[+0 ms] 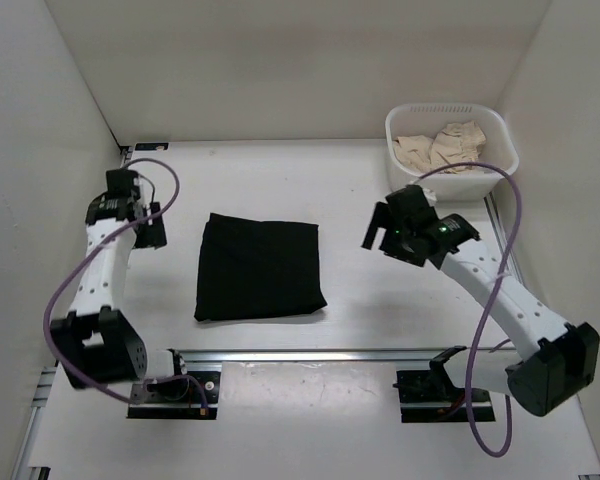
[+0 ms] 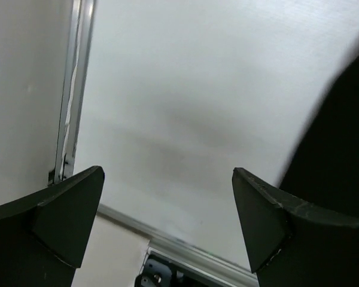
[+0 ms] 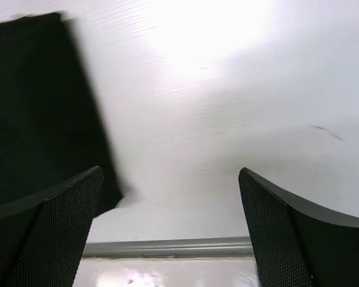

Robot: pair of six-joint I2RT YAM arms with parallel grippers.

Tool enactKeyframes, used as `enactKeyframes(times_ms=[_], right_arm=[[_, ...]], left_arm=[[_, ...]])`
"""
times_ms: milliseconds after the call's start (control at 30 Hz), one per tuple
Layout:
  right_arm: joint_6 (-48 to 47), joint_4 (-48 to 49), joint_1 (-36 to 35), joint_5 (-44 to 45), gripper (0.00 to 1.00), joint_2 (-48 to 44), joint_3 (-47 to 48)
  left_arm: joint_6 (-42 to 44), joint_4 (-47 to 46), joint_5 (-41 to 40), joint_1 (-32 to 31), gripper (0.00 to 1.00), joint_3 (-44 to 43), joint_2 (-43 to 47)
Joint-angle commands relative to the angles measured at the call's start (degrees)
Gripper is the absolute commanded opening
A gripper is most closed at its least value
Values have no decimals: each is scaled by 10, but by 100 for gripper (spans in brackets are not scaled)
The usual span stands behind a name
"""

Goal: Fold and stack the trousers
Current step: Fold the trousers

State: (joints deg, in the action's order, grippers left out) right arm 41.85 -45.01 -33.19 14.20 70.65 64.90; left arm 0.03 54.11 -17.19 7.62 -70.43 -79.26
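The black trousers (image 1: pixel 260 266) lie folded into a flat, nearly square bundle in the middle of the table. My left gripper (image 1: pixel 152 226) hovers just left of the bundle, open and empty; the left wrist view shows the black fabric (image 2: pixel 341 143) at the right edge, behind one finger. My right gripper (image 1: pixel 378 228) hangs to the right of the bundle, also open with nothing between its fingers. In the right wrist view the trousers (image 3: pixel 36 107) fill the upper left, apart from the fingers.
A white basket (image 1: pixel 405 128) holding beige cloth (image 1: pixel 442 148) stands at the back right corner. White walls close the table on the left, back and right. A metal rail (image 1: pixel 330 354) runs along the near edge by the arm bases.
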Motion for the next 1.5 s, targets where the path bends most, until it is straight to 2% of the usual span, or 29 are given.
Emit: enactKeyframes(times_ms=[0, 133, 333, 700, 1267, 1467], right_arm=[[4, -109, 36, 72, 98, -41, -18], [-9, -120, 60, 96, 98, -127, -36], [-14, -140, 68, 90, 98, -162, -57], [-8, -113, 68, 37, 98, -178, -74], [-38, -119, 68, 36, 98, -140, -62], [-44, -108, 68, 9, 98, -131, -80]], left_arm=[[0, 8, -2, 38, 100, 51, 84], [0, 19, 4, 65, 100, 143, 141], [0, 24, -2, 79, 100, 195, 218], [0, 65, -20, 79, 100, 177, 263], [0, 65, 4, 79, 100, 166, 242], [0, 65, 9, 79, 100, 166, 236]])
